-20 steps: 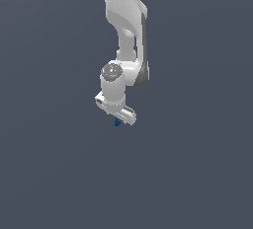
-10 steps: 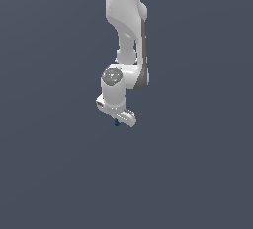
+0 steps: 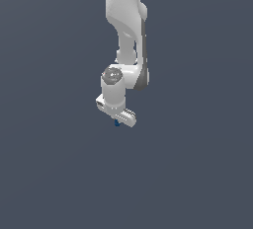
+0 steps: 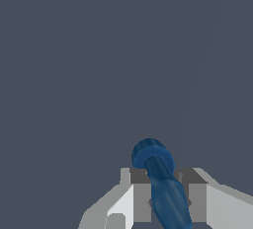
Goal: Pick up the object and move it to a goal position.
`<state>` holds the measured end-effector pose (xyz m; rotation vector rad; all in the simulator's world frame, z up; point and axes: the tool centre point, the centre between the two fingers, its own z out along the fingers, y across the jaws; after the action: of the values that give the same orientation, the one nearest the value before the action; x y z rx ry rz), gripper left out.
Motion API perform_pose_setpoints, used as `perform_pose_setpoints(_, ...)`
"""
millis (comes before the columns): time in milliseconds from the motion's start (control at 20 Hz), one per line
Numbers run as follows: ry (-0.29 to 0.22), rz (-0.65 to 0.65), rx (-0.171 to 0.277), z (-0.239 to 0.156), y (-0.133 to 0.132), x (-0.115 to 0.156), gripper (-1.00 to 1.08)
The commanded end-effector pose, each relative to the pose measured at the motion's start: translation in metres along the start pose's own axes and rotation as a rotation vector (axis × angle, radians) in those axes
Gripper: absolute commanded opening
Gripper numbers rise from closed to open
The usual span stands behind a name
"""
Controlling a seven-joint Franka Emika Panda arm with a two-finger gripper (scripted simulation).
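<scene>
The object is a small dark-blue item with a ribbed round end on a stem. In the wrist view it sits between my two grey fingers, which press on its stem. In the exterior view only a tiny blue bit of the object shows under my white gripper. The gripper is shut on the object and holds it on the surface, at the end of the white arm that comes down from the top of the exterior view.
A plain dark grey-blue surface fills both views. No other objects or markers show.
The gripper has moved slightly down. The fingers have just closed on the object.
</scene>
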<state>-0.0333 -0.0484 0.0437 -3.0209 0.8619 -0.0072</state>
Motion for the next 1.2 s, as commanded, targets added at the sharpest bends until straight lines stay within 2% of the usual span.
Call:
perform_pose_setpoints(0,0.013,0.006,0.005,-0.005,-0.003,0.005,-1.0)
perform_pose_setpoints(200,0.066,0.029,0.023,-0.023,-0.011,0.022,-1.0)
perform_pose_setpoints(400,0.148,0.066,0.051,-0.054,-0.024,0.048,-1.0)
perform_pose_setpoints(850,0.405,0.181,0.138,-0.165,-0.051,0.114,-1.0)
perform_pose_setpoints(1150,0.566,0.254,0.191,-0.243,-0.059,0.141,-1.0)
